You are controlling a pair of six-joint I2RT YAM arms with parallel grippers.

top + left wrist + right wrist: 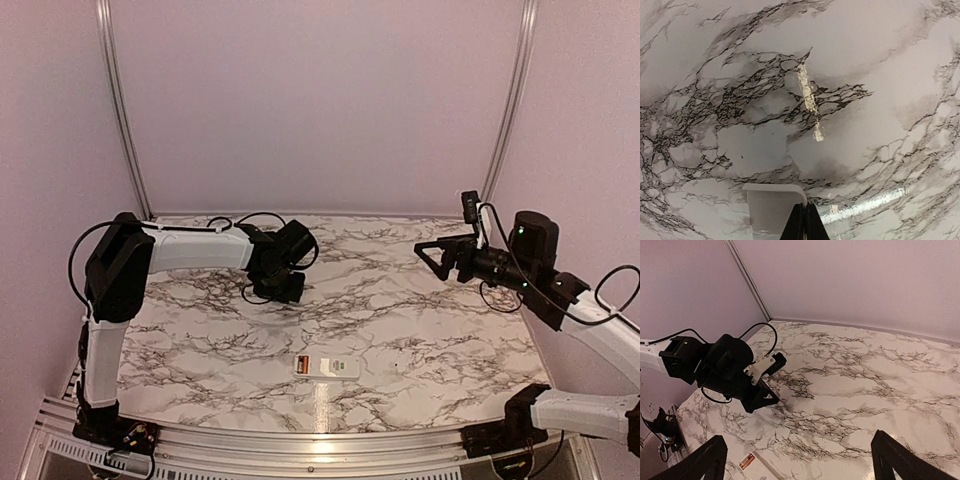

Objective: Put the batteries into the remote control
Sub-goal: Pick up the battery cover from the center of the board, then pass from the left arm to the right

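Observation:
The white remote control [330, 367] lies flat near the table's front middle, and its edge shows in the right wrist view [764, 471]. An orange-copper battery [301, 366] [746, 461] sits at its left end. My left gripper [285, 293] [805, 222] is shut, low over the marble at the back left, well away from the remote. A flat white plastic piece with a rounded corner [770, 207] is held between its fingertips. My right gripper [432, 256] [800, 460] hangs open and empty above the table's right side.
The marble table [400, 320] is closed in by plain walls at the back and sides, with metal rails in the corners [120, 110]. The left arm's black cables [240, 222] loop over the table's back left.

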